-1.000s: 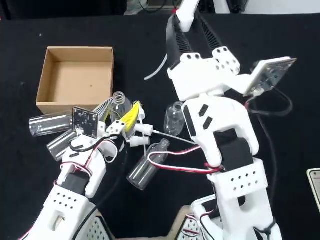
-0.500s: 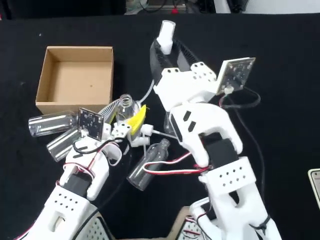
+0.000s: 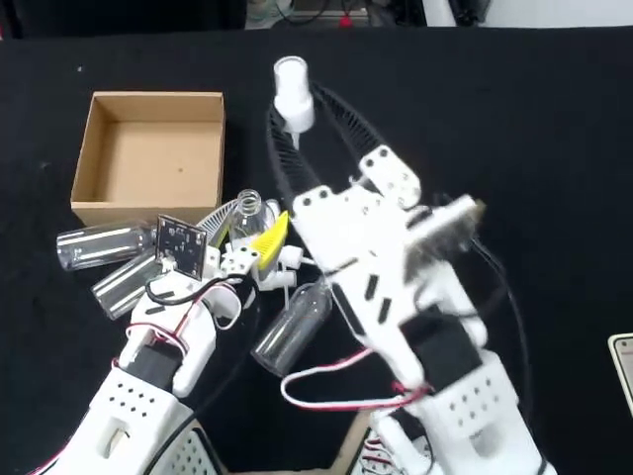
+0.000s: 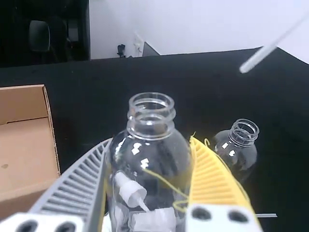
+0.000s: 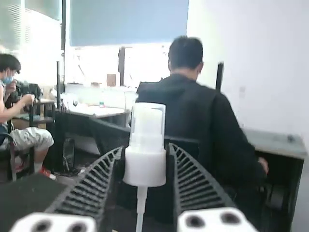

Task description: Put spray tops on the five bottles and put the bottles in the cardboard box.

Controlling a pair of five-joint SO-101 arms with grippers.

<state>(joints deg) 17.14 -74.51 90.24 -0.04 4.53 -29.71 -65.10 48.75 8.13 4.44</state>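
Observation:
My left gripper (image 3: 247, 226) is shut on a clear open-necked bottle (image 3: 246, 206) that stands upright just right of the cardboard box (image 3: 148, 109). In the left wrist view that bottle (image 4: 150, 145) sits between the grey and yellow fingers. My right gripper (image 3: 295, 111) is raised above the table, behind and right of the bottle, shut on a white spray top (image 3: 292, 84). The spray top (image 5: 145, 150) is held nozzle up, its dip tube (image 4: 270, 46) hanging down. Loose spray tops (image 3: 282, 262) lie by the left gripper. Three bottles lie on their sides (image 3: 97, 244) (image 3: 124, 285) (image 3: 292, 322).
Another open bottle (image 4: 236, 145) stands on the black table beyond the held one. The box is open-topped with nothing in it. A pale card (image 3: 623, 361) lies at the right edge. Red and white cables hang along the right arm (image 3: 336, 381).
My right arm has swung left and lowered, carrying the spray top from the upper middle toward the held bottle. The left gripper and its bottle have shifted only slightly.

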